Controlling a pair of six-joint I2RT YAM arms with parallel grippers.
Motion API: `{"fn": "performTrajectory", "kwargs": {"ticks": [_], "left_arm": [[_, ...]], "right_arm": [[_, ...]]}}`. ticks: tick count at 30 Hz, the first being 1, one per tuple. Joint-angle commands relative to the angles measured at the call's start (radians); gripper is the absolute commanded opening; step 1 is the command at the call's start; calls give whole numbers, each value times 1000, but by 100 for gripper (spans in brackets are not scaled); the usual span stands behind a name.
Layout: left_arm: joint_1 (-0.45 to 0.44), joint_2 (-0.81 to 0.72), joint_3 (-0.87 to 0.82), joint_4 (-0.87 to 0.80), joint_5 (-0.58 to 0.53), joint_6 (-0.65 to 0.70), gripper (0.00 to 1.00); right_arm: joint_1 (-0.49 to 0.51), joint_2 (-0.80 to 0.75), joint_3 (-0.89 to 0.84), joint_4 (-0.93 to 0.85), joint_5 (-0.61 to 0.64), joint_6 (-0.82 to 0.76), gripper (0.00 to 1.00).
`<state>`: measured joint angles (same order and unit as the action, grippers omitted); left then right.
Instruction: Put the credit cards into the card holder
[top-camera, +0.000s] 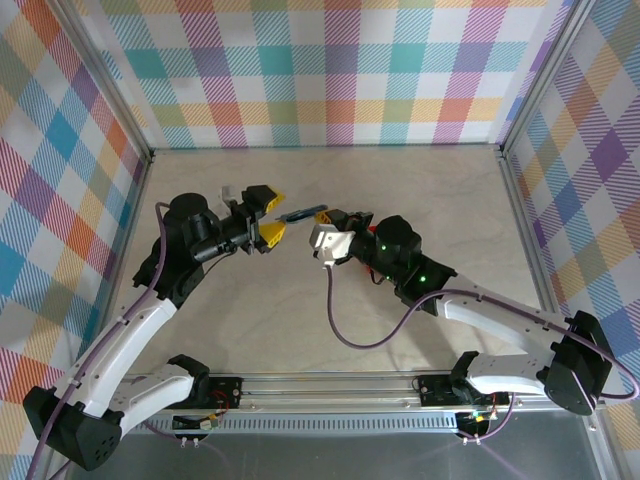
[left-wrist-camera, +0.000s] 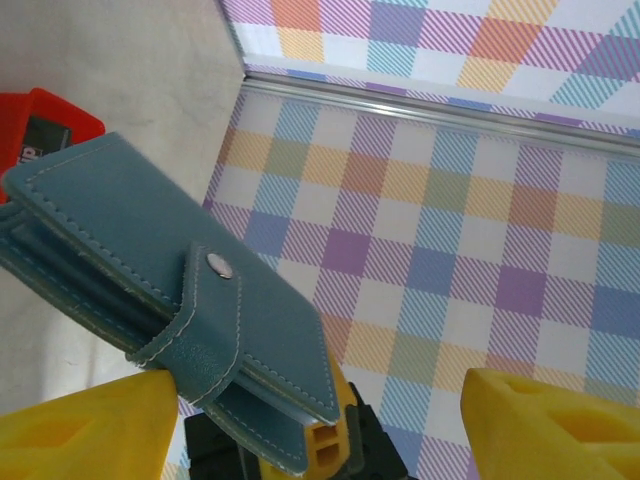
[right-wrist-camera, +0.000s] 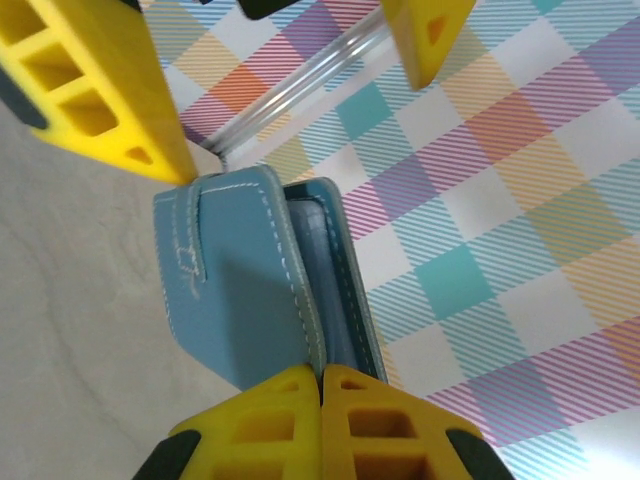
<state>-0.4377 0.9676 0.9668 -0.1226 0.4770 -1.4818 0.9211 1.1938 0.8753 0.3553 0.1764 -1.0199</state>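
Now the card holder (right-wrist-camera: 240, 280) hangs raised over the bench (top-camera: 400, 180), one edge pinched between the right fingers (right-wrist-camera: 270, 420), which are clamped tight on it. Wide apart, the left fingers (left-wrist-camera: 80, 430) flank the card holder, gripping nothing. A red tray (left-wrist-camera: 40, 120) lies beyond it.

We find no word, brand, number or sign that we can read in any view. The nearest thing to lettering sits in the left wrist view: a few pale marks on a dark flat piece (left-wrist-camera: 40, 140) lying in the small red plastic tray (left-wrist-camera: 60, 103) at the left edge, too small and blurred for us to make out. The blue-teal stitched folding card holder (left-wrist-camera: 150, 250) carries a plain round metal snap on its clasp tab, with nothing legible on it.
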Motion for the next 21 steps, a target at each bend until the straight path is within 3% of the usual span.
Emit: {"fn": "performTrajectory", "kwargs": {"ticks": [1, 9, 18, 21], "left_arm": [[-27, 3, 17, -13, 37, -32, 74], [-26, -10, 50, -105, 26, -21, 76], [-20, -112, -55, -58, -76, -130, 78], [-21, -129, -121, 40, -80, -224, 76]], "right_arm": [[49, 5, -9, 123, 10, -73, 0], [49, 64, 14, 152, 106, -111, 0], [39, 74, 25, 165, 92, -89, 0], [39, 72, 23, 160, 80, -90, 0]]}}
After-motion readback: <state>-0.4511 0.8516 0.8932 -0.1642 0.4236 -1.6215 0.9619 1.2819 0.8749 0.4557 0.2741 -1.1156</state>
